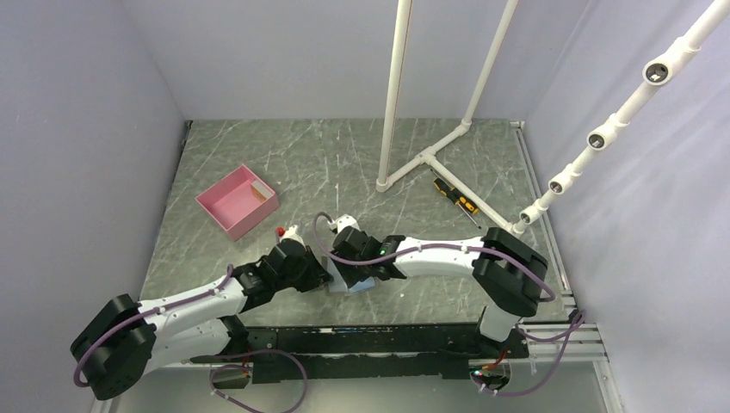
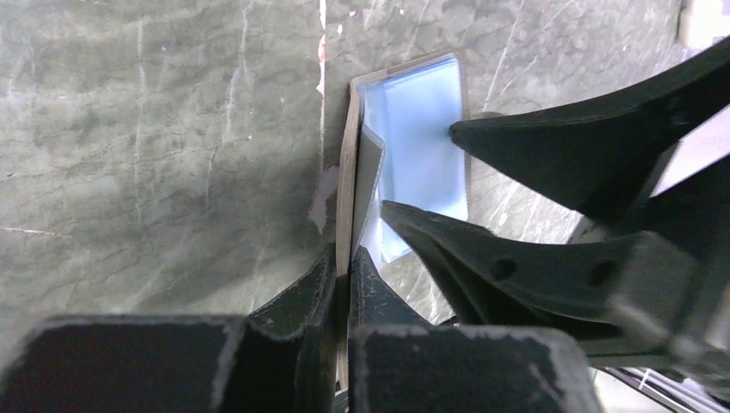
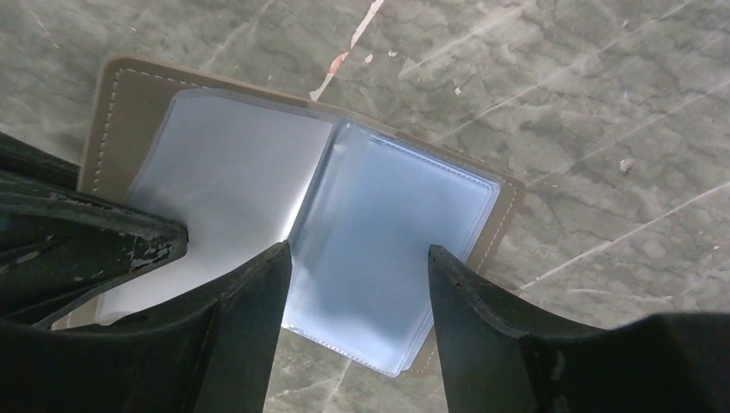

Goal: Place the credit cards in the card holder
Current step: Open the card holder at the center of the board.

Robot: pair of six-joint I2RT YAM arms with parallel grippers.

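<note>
— Home, shop, or lab?
— Lab: a robot test cell. Plain pale lilac walls [image 1: 86, 129] boxing in a grey-green marbled worktop [image 1: 344, 155].
— Anything else?
— White plastic pipe frame [image 1: 394, 95] at the back; white jointed left arm [image 1: 185, 308] and matching right arm [image 1: 439, 252] bolted to a black metal rail [image 1: 387, 337] at the near edge.

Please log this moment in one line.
left gripper: shut on cover of grey folding card holder; right gripper: open over its sleeves; credit cards: unseen
</note>
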